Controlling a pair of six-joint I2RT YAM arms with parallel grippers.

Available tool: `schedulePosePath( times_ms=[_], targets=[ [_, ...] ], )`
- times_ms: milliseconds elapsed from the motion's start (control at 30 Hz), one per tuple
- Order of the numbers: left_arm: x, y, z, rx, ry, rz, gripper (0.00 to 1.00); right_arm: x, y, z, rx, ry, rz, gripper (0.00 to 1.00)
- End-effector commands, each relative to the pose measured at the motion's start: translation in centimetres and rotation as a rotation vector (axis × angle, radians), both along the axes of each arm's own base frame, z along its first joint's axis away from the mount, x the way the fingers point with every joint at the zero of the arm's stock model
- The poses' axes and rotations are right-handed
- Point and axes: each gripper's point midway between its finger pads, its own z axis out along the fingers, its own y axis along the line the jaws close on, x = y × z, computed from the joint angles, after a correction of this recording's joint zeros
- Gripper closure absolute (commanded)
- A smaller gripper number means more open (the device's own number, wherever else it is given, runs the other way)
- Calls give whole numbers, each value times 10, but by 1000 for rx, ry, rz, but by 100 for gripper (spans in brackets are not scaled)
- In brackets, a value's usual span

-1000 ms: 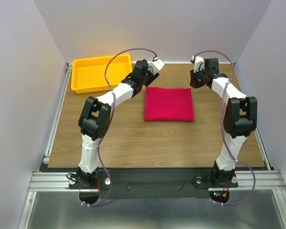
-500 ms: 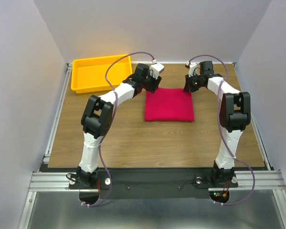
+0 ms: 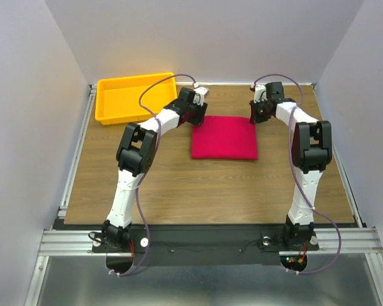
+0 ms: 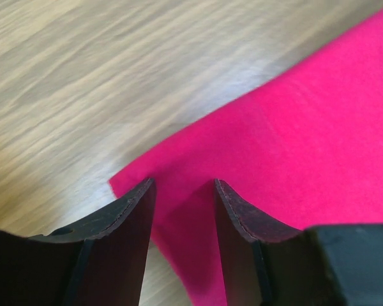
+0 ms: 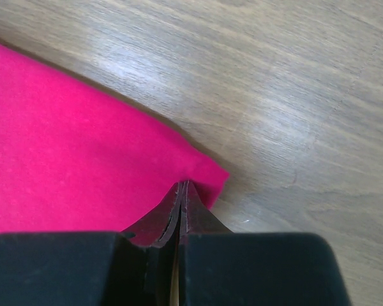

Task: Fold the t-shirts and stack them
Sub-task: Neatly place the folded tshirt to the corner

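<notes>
T-shirt: a crimson-pink t-shirt (image 3: pixel 225 137) is lying folded into a neat flat rectangle on the bench (image 3: pixel 179 185), toward the far edge and roughly midway between the left and right edges.
Left gripper: the left gripper (image 4: pixel 182 186) is reaching down at the rectangle's far-left corner, partly open, its fingers (image 4: pixel 124 223) straddling the cloth edge and not closing on anything.
Right gripper: the right gripper (image 5: pixel 181 189) is sitting at the far-right corner with its tips pressed together, apparently pinching the corner layers.
Handling: the cloth is looking light, soft and limp. It is likely going to sag and unfold if lifted by one point, so both far corners need holding together, with every layer caught in the pinch.
Where to hold: the two far corners, just inside the edge, are giving the best purchase; the left corner is lying between the open fingers, ready for closing.
Edges: the rectangle's sides are running roughly square to the bench edges, and the near edge is lying flat.
Open room: bare wood is showing on the near side of the shirt and to both sides.
Obstacle: a yellow tray (image 3: pixel 124 99) is sitting at the far-left corner, near the left arm but apart from the shirt.
</notes>
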Motion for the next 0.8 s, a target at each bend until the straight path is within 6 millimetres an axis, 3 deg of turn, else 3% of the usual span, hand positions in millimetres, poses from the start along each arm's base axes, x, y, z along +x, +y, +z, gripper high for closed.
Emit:
schedulePosePath(
  times_ms=[0, 367, 433, 533, 567, 600, 633, 667, 700, 733, 767],
  targets=[
    [17, 18, 13, -30, -13, 89, 46, 15, -10, 7, -35, -33, -51, 99],
    [24, 22, 7, -47, 8, 129, 46, 19, -21, -5, -82, -21, -89, 99],
    [25, 22, 10, -46, -2, 133, 46, 22, -21, 1, -82, -34, -90, 99],
    [26, 22, 32, -61, -55, 120, 46, 27, -20, 24, -74, -83, -82, 99],
    [26, 22, 54, -76, -97, 115, 46, 28, -18, 44, -65, -119, -79, 98],
    [23, 24, 56, -76, -99, 112, 46, 29, -18, 54, -62, -138, -77, 94],
    [25, 22, 84, -110, -157, 108, 46, 29, -16, 64, -54, -157, -74, 93],
    [24, 22, 82, -111, -157, 106, 46, 29, -16, 74, -50, -175, -72, 90],
    [23, 23, 105, -129, -195, 106, 46, 28, -16, 80, -49, -185, -70, 85],
    [21, 24, 111, -136, -206, 107, 46, 27, -16, 97, -46, -219, -69, 83],
    [18, 26, 132, -150, -239, 111, 45, 25, -15, 103, -41, -227, -65, 82]
  ],
)
